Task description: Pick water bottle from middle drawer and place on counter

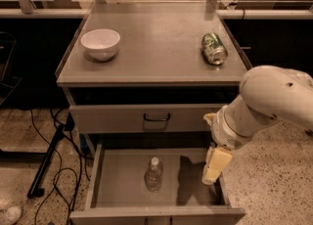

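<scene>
The water bottle (154, 174), clear with a white cap, stands upright in the middle of the open middle drawer (117, 182), a grey tray pulled out at the bottom of the view. My gripper (212, 171) hangs from the white arm (266, 104) over the drawer's right side, pointing down, about a hand's width to the right of the bottle and apart from it. It holds nothing that I can see. The counter (156, 48) is the grey cabinet top above.
A white bowl (100, 43) stands on the counter's left. A green-and-silver can (213, 49) lies on its right. The upper drawer front (122, 119) with a dark handle is closed. Cables (54, 170) and a stand leg lie on the floor to the left.
</scene>
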Robot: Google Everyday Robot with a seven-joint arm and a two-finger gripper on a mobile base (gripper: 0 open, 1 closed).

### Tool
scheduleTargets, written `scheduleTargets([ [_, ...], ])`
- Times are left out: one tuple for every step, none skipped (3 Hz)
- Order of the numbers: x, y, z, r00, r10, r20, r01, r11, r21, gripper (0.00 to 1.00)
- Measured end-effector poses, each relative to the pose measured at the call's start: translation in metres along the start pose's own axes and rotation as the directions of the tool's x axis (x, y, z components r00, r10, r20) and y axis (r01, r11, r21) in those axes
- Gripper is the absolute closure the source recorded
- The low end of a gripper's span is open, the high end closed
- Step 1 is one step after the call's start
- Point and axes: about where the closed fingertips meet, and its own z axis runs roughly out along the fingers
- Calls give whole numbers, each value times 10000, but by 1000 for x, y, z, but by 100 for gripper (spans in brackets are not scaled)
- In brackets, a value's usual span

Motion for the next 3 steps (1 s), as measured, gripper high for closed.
scheduleTargets([
  [7,-3,31,9986,278,453,-269,9994,-198,0],
  [21,-14,85,9948,501,883,-458,9977,-498,0],
  [21,-14,85,9948,501,884,-458,9977,-499,0],
])
